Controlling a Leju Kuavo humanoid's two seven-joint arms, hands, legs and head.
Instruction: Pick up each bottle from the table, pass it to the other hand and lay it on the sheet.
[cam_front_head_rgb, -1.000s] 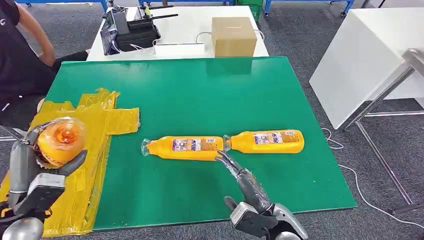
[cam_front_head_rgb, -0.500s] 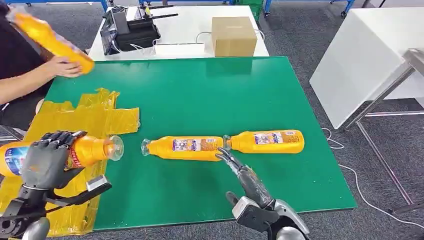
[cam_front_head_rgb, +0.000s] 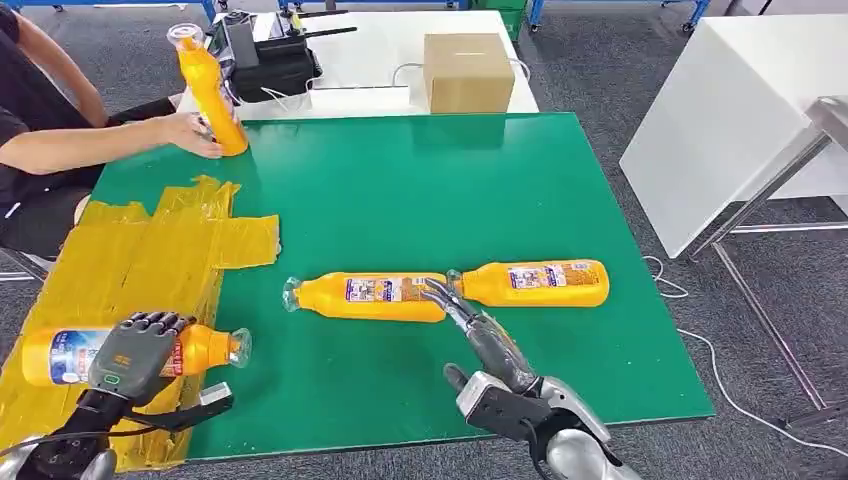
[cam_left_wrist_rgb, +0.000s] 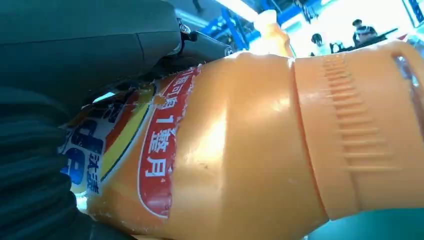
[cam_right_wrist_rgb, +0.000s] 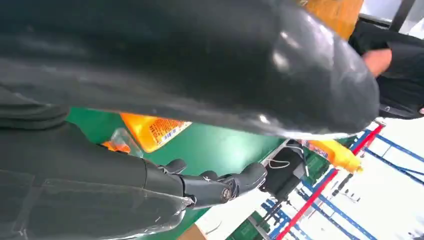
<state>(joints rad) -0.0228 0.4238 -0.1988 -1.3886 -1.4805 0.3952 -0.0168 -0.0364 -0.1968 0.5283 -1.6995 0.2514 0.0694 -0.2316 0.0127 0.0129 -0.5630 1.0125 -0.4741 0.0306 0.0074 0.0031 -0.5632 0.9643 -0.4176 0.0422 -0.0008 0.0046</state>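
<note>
My left hand (cam_front_head_rgb: 135, 347) grips an orange bottle (cam_front_head_rgb: 60, 356) that lies level over the near end of the yellow sheet (cam_front_head_rgb: 150, 250), cap toward the table's middle. The left wrist view shows that bottle (cam_left_wrist_rgb: 240, 140) close up against my hand (cam_left_wrist_rgb: 75, 50). Two more orange bottles lie end to end on the green table (cam_front_head_rgb: 400, 190), one in the middle (cam_front_head_rgb: 370, 296) and one to its right (cam_front_head_rgb: 535, 283). My right hand (cam_front_head_rgb: 485, 340) is open, its fingertips (cam_front_head_rgb: 440, 295) reaching to where those two bottles meet. In the right wrist view its fingers (cam_right_wrist_rgb: 220, 185) stretch past a bottle (cam_right_wrist_rgb: 150, 130).
A person at the far left holds a fourth orange bottle (cam_front_head_rgb: 212, 90) upright at the table's far left corner. Behind the green table a white table carries a cardboard box (cam_front_head_rgb: 467, 72) and black equipment (cam_front_head_rgb: 260, 60). Another white table (cam_front_head_rgb: 720, 120) stands at the right.
My left hand has lowered its bottle nearer and further down over the sheet. The person has brought their bottle down and stood it on the far left corner. My right hand edged forward.
</note>
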